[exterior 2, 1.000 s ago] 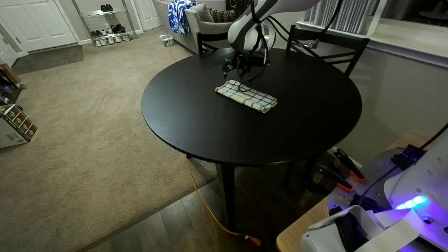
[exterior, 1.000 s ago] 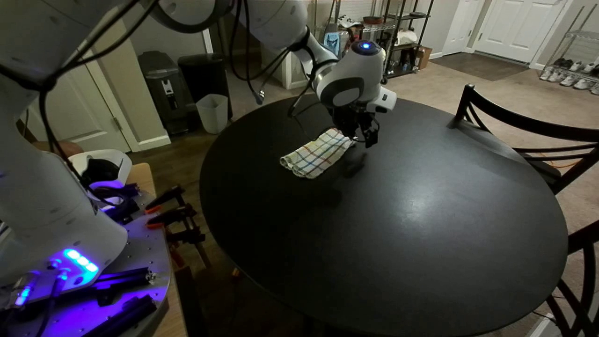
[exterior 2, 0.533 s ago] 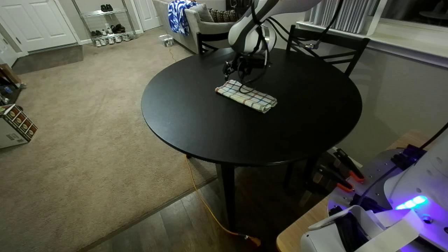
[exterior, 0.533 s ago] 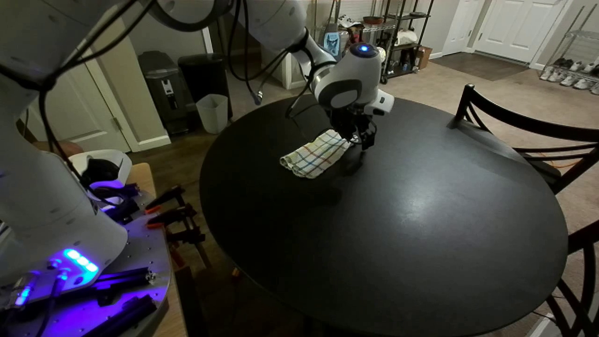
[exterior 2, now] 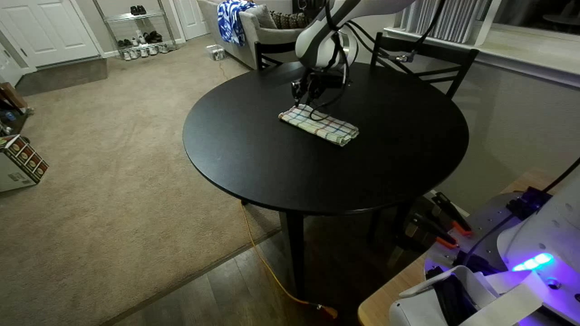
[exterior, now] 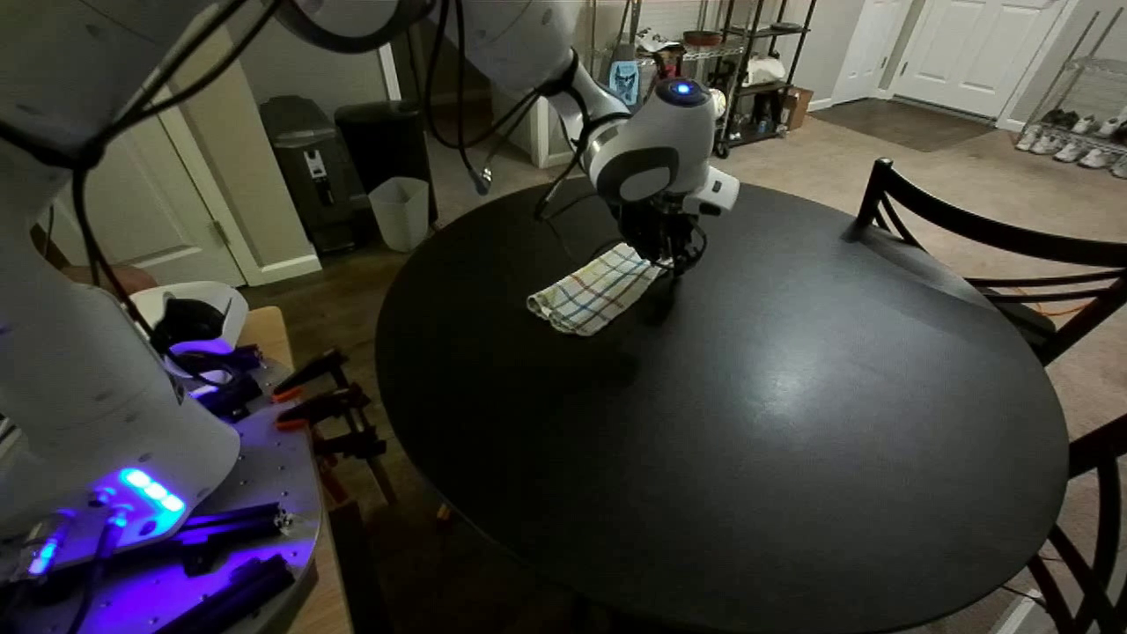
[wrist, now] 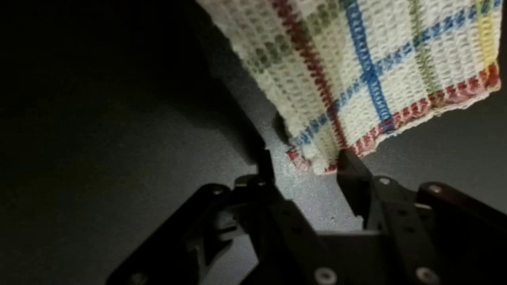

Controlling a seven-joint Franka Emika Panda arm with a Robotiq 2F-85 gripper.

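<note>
Plaid cloth (wrist: 356,59) lies unmoved, gripper (wrist: 305,158) narrowed at its corner.

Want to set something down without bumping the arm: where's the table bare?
The black table is bare between the checked cloth and the chairs, and on the cloth's side toward the robot base. Crowded: the cloth's corner, where the jaws stand open under the arm.

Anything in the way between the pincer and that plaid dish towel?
Nothing visible. In the wrist view, a corner of the plaid dish towel shows between the open jaws of the pincer; contact is unclear.
</note>
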